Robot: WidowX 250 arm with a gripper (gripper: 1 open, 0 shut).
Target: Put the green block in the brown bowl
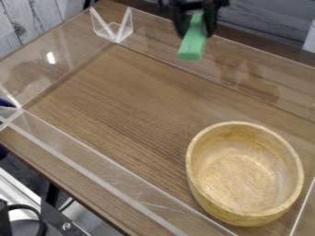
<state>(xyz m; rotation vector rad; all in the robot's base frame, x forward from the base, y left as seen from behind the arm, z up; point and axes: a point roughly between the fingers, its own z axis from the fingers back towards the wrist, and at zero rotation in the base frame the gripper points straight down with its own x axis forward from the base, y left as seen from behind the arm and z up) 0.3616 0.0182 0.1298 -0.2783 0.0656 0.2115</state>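
- Wood-grain tabletop (110, 101), fenced by clear plastic walls, is seen with nothing resting on it but the bowl.
- Up at the top edge, the green block (193, 44) is held well clear of the table, hanging from the gripper (197, 20), whose jaws are closed on its upper end.
- Carrying is judged to be the step in hand (the lift looks done).
- Near the lower right corner, well apart, the brown bowl (204, 181) lies empty.
- A swing across and over the bowl is called for next, then a release.
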